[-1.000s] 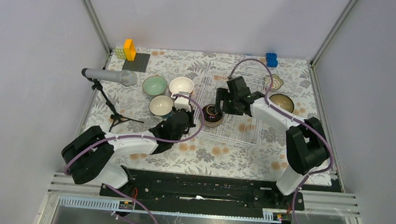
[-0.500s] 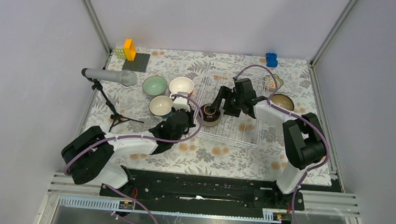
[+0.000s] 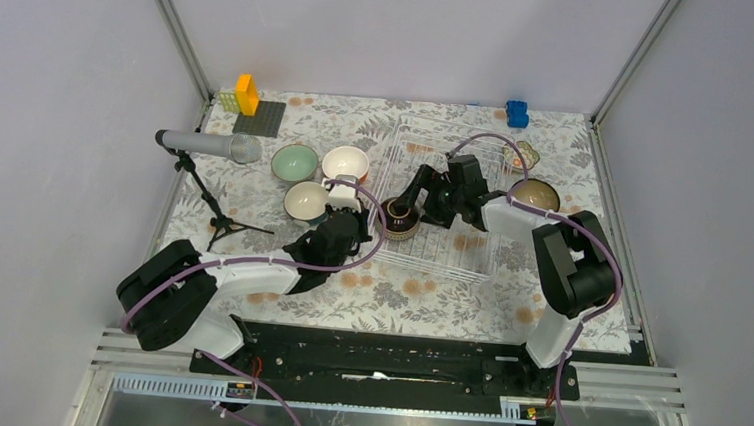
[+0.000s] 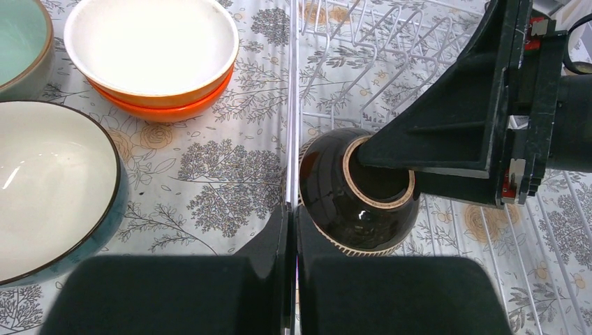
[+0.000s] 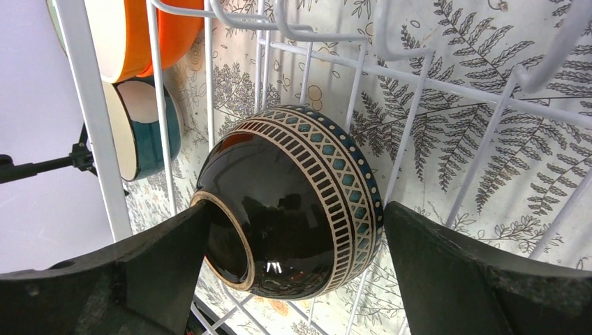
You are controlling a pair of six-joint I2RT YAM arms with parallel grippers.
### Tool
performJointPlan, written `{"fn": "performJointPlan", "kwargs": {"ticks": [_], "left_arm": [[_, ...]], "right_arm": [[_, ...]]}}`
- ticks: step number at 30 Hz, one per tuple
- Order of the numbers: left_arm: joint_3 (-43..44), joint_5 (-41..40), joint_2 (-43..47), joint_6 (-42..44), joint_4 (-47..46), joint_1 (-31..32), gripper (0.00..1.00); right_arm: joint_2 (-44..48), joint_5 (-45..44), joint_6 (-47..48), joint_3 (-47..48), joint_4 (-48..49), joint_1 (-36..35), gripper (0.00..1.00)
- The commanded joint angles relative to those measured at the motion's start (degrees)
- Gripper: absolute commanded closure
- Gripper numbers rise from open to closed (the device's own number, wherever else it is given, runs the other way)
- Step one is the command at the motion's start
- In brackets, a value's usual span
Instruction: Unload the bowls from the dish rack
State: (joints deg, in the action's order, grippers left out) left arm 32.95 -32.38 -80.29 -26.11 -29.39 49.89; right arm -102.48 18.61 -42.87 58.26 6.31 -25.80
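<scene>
Brown bowl [image 5: 300, 181] lies upside down in the rack [image 3: 450, 253], near its left edge, between the fingers of the right hand [image 5: 293, 223]. That hand is spread wide, one finger at the foot ring, the other just off the patterned rim; contact is hard to judge. The left hand [image 4: 293, 223] is pinched shut on the rack's left edge wire. Only the top view shows an olive bowl [image 3: 536, 195] on the counter [image 3: 397, 295] right of the rack. The left wrist view adds an orange bowl [image 4: 153, 49] and a teal bowl [image 4: 49, 188], cut off.
</scene>
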Motion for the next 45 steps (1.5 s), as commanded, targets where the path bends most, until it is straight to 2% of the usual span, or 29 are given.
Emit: {"fn": "performJointPlan", "kwargs": {"ticks": [1, 7, 9, 14, 18, 28, 38, 43, 45], "left_arm": [[-0.2, -1.9, 2.2, -1.4, -5.1, 0.3, 0.99], [-0.3, -2.8, 2.8, -1.2, -4.9, 0.3, 0.99], [-0.5, -3.7, 3.0, -1.2, -4.8, 0.3, 0.99], [-0.8, -6.6, 3.8, -1.7, -4.0, 0.3, 0.99], [-1.0, -7.3, 4.1, -1.9, -3.9, 0.2, 0.99], [-1.0, -7.7, 4.2, -1.7, -3.9, 0.3, 0.99], [-1.2, -7.7, 4.5, -1.6, -4.0, 0.3, 0.99], [-1.0, -7.3, 4.1, -1.6, -4.0, 0.3, 0.99], [-1.0, -7.3, 4.1, -1.7, -4.0, 0.3, 0.99]], "right_arm": [[-2.6, 0.9, -3.7, -0.7, -1.0, -0.1, 0.01], [-0.4, -3.9, -4.7, 0.5, -7.8, 0.4, 0.00], [1.2, -3.7, -5.8, -0.5, -7.6, 0.5, 0.03], [6.1, -3.1, -9.0, -3.6, -5.2, 1.2, 0.19], [10.0, -1.0, -10.5, -6.3, -1.8, 2.2, 0.23], [14.3, -3.6, -8.3, -7.3, -1.8, 2.3, 0.27], [25.0, -8.9, 0.1, -5.8, -5.9, 2.4, 0.32], [30.1, -14.7, 9.5, -2.5, -12.9, 2.4, 0.46], [31.5, -19.8, 13.7, -1.0, -16.5, 2.3, 0.48]]}}
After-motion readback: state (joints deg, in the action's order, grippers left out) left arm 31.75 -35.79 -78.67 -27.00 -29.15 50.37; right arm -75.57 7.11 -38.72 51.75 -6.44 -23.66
